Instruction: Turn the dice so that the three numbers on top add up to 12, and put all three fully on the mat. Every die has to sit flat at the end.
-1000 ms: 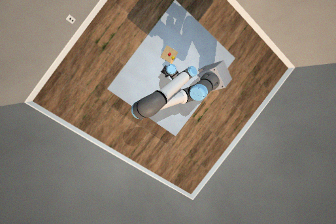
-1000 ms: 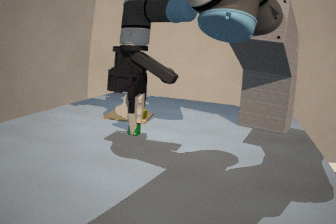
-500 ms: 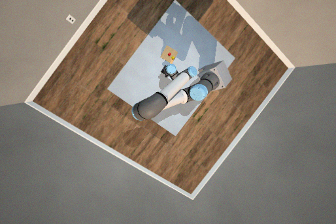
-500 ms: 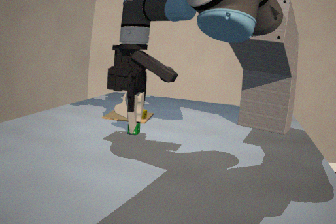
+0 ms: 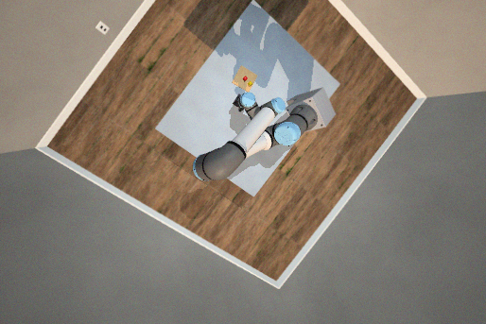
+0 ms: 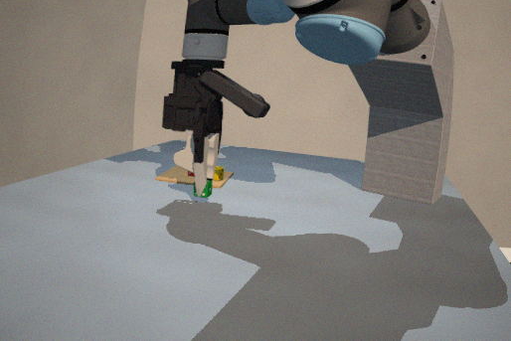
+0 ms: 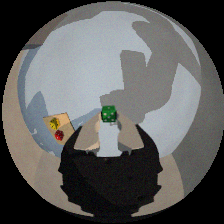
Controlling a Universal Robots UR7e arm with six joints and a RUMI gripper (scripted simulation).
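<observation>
My gripper (image 6: 205,186) (image 7: 109,111) is shut on the green die (image 6: 205,190) (image 7: 109,113) and holds it just above the table, in front of the mat in the exterior view. White pips show on it. The tan mat (image 5: 238,81) (image 6: 171,175) (image 7: 63,119) carries the red die (image 5: 245,78) (image 6: 191,173) (image 7: 59,135) and the yellow die (image 5: 251,84) (image 6: 219,173) (image 7: 54,123), close together. The red die is mostly hidden behind a finger in the exterior view. Their top numbers are too small to read surely.
The light blue table top (image 5: 189,110) (image 6: 99,236) bears the arm's shadow. The arm's grey pedestal (image 5: 325,106) (image 6: 403,156) stands to the right of the mat. The folded arm hangs over the table between the pedestal and the gripper.
</observation>
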